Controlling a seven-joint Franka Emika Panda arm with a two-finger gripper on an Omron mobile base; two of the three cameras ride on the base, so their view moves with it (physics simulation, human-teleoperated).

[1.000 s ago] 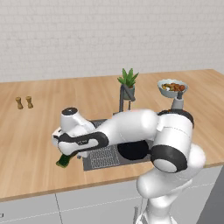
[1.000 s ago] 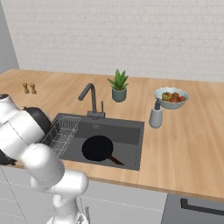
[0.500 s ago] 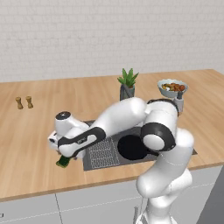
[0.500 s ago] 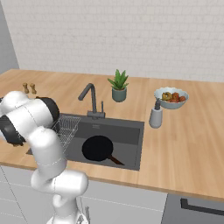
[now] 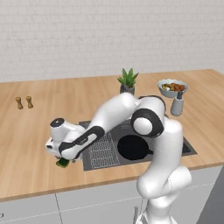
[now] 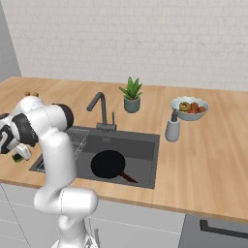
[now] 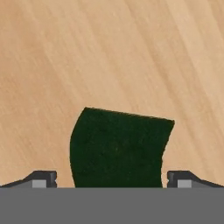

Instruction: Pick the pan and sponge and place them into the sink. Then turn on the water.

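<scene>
- Left base view: the white arm reaches down-left, its two-finger gripper [image 5: 62,157] low over the small green rectangular sponge [image 5: 62,162] on the wooden counter [image 5: 35,131], left of the dark grey recessed sink [image 5: 175,146].
- Right base view: the round black frying pan [image 6: 108,164] lies in that sink.
- Hand view: the jaws stand apart, the sponge between them, neither tip touching it.

The small green rectangular sponge [image 5: 62,162] is mostly hidden under the white robot hand, only one corner peeking out beside the dark grey recessed sink [image 5: 183,146]. In the hand view its near end [image 7: 118,148] is cut off, and the dark fingertips [image 7: 41,178] barely show.
</scene>
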